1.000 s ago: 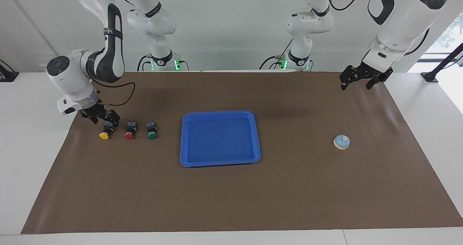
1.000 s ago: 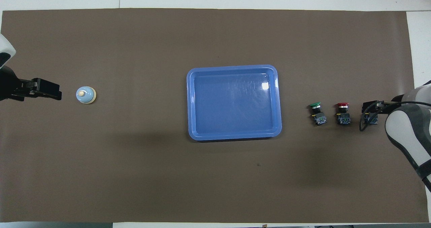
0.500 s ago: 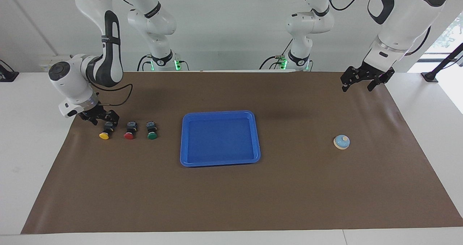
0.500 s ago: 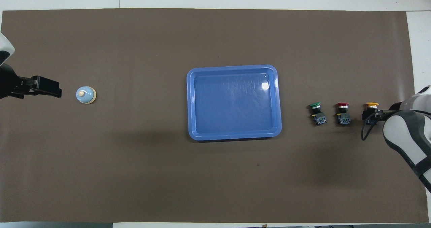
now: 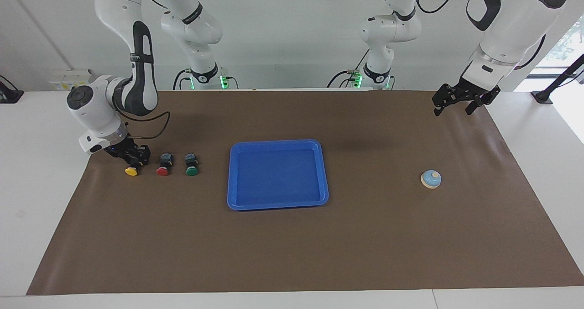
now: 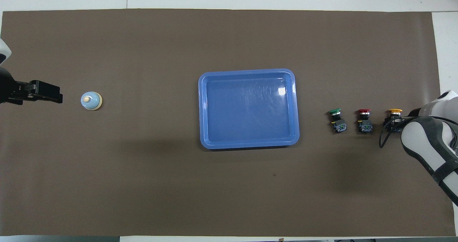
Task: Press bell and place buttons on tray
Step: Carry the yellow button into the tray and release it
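Three buttons lie in a row on the brown mat toward the right arm's end: yellow [image 5: 131,171] [image 6: 395,110], red [image 5: 163,170] [image 6: 364,111] and green [image 5: 192,170] [image 6: 335,111]. My right gripper [image 5: 133,156] [image 6: 393,122] is low at the yellow button's black body, which it partly hides. The empty blue tray [image 5: 277,174] [image 6: 248,108] lies mid-table. The light-blue bell [image 5: 430,179] [image 6: 91,100] stands toward the left arm's end. My left gripper [image 5: 451,112] [image 6: 46,93] is open and empty, raised over the mat at that end, not above the bell.
The brown mat [image 5: 292,245] covers most of the white table. The right arm's forearm [image 6: 429,145] hangs over the mat's corner beside the buttons.
My right gripper has settled lower onto the yellow button's body, and the yellow cap now shows from above. My left gripper has drifted slightly away from the bell.
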Motion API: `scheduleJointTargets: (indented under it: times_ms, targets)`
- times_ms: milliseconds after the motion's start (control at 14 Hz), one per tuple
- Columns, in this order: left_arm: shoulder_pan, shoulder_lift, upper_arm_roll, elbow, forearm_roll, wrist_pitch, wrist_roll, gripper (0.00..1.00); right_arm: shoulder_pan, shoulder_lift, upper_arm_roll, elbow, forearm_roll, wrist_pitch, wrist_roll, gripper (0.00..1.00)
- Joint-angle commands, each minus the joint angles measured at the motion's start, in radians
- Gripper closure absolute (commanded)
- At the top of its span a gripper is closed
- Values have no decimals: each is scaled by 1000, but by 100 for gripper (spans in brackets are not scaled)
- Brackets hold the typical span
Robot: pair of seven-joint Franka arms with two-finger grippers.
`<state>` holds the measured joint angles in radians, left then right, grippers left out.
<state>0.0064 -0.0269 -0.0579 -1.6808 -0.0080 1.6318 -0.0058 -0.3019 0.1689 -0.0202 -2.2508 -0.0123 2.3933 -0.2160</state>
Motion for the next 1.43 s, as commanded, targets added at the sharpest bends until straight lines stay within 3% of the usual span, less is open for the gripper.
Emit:
scheduleJointTargets:
  times_ms: [0, 214, 429, 714, 857, 1214, 1357]
  targets:
    - [0, -4, 3, -2, -1, 10, -8, 0, 6, -9, 13, 34, 3, -19, -28, 100]
    - [0, -4, 3, -2, -1, 10, -8, 0, 64, -12, 17, 159, 5, -174, 0, 100]
    - [0, -4, 3, -2, -1, 10, -8, 0, 200, 1, 17, 333, 6, -382, 209, 100]
    - [0, -4, 3, -2, -1, 10, -8, 0, 398, 20, 17, 356, 12, -339, 516, 100]
    - [0, -4, 3, -2, -1, 10, -8, 0, 498, 38, 17, 422, 37, -359, 660, 100]
    - [0, -4, 3, -2, -1, 10, -8, 0, 648, 197, 17, 546, 100, -298, 780, 100]
    - [0, -4, 3, -2, -1, 10, -8, 0, 678, 237, 17, 534, 95, -241, 785, 100]
